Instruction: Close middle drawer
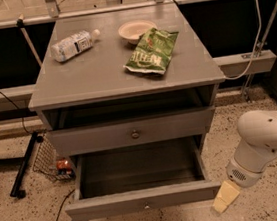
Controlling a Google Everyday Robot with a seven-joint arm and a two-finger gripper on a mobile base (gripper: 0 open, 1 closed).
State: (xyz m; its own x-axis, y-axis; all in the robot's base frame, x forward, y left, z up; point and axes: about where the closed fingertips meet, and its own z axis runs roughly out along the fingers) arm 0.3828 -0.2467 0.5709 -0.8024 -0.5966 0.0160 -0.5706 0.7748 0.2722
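The middle drawer is pulled far out of the grey cabinet. Its flat front carries a small round knob, and its dark inside looks empty. Above it, the taller-fronted top drawer stands slightly out, with a dark gap under the cabinet top. The lowest drawer is the open one. My gripper, a cream tip on the white arm, hangs low just off the right end of the middle drawer's front, close to the floor. It holds nothing that I can see.
On the cabinet top lie a plastic bottle, a pale bowl and a green chip bag. A wire basket and a black stand leg sit on the speckled floor at the left. A rail and cables run behind.
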